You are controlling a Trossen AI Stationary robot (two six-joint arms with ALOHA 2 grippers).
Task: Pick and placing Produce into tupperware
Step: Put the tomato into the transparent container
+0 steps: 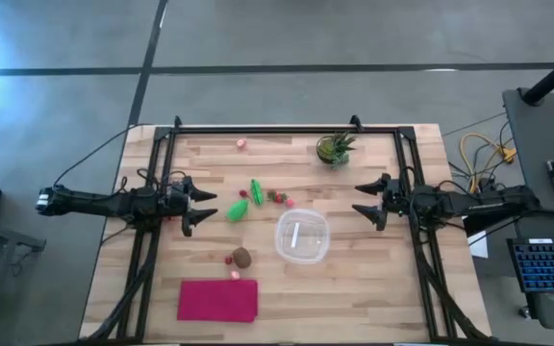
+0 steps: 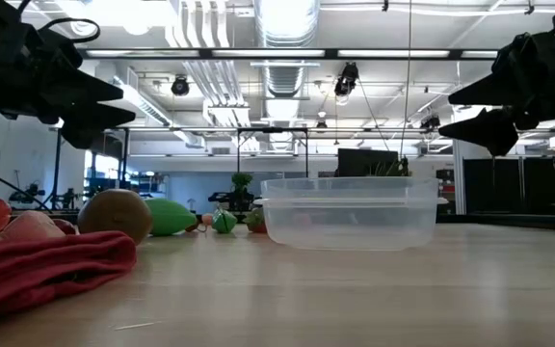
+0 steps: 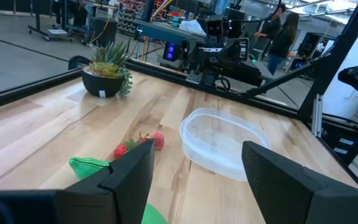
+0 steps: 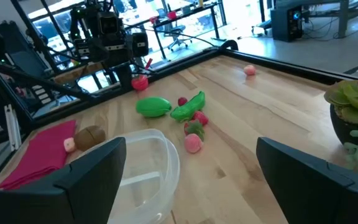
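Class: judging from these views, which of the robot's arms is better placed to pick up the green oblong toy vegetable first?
Probably the left. The left gripper hangs open right beside the green oblong toy vegetable, while the right gripper waits beyond the clear plastic container.

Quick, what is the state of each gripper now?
Left gripper: open, holding nothing, above the table left of the produce.
Right gripper: open, holding nothing, right of the tupperware.

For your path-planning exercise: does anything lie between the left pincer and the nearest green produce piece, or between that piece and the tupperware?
Nothing visible blocks the open left pincer from the green oblong piece; bare table separates them. Between that piece and the tupperware, small red and pink pieces lie slightly off the direct line.
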